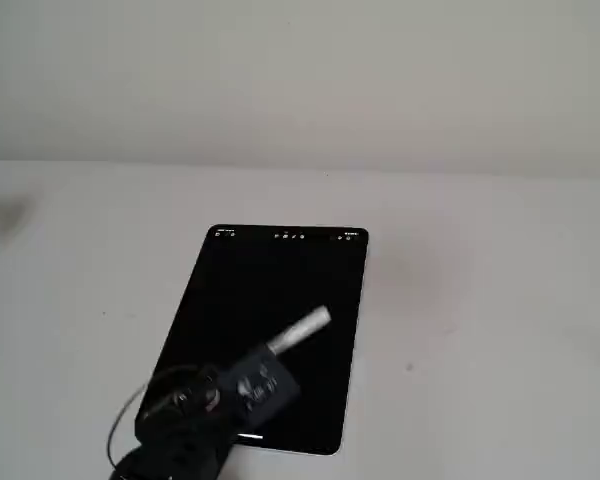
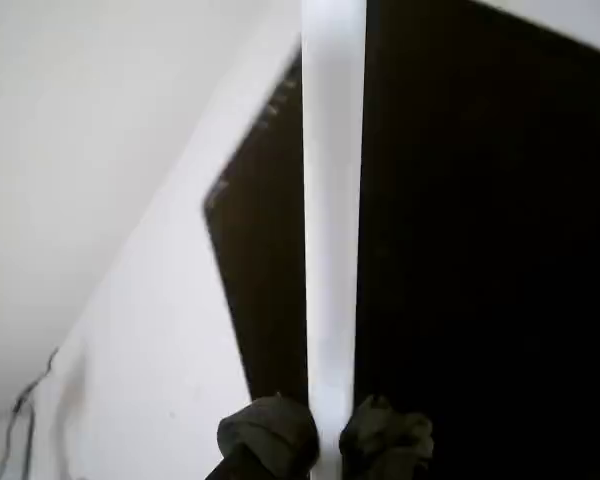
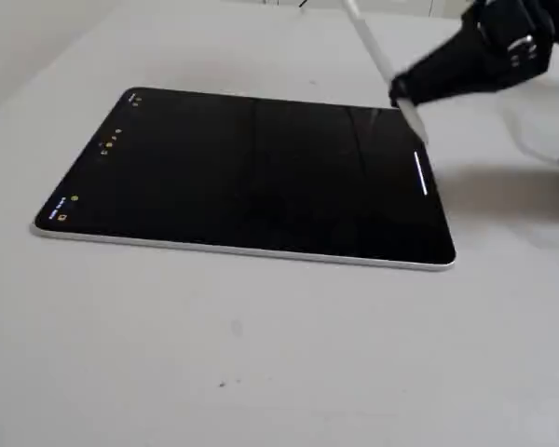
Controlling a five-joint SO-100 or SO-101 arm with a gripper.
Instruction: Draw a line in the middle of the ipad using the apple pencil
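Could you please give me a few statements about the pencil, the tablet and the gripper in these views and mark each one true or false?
1. The gripper is shut on the white pencil. True.
2. The tablet has a dark screen with small icons along one short edge. True.
3. The tablet stands propped upright. False: it lies flat on the white table.
4. The pencil lies loose on the table beside the tablet. False: the jaws hold it, angled over the screen.
5. A short white line shows on the screen near the pencil. True.
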